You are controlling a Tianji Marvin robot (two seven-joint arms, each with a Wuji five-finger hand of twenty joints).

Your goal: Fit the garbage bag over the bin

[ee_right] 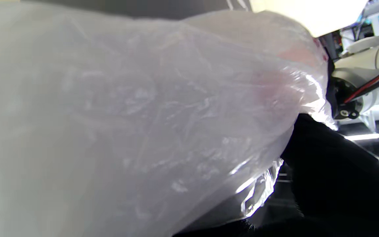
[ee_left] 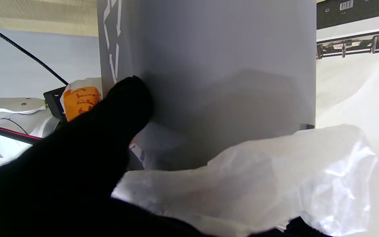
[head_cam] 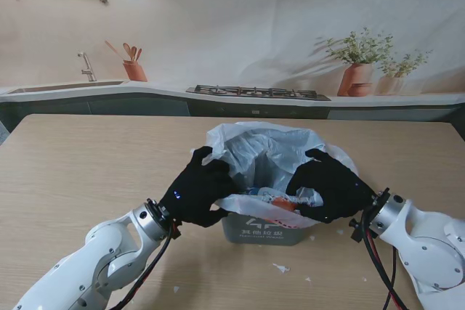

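On the table (head_cam: 73,179) sits the grey bin (head_cam: 263,231), garbage bag (head_cam: 261,147) billowing out of its mouth and hiding the rim. My left hand (head_cam: 197,188) clutches the bag's edge at the bin's left side, my right hand (head_cam: 330,183) at its right. Fingertips buried in plastic, right wrist view nearly all bag. Orange print on the bag's front edge, half covered.
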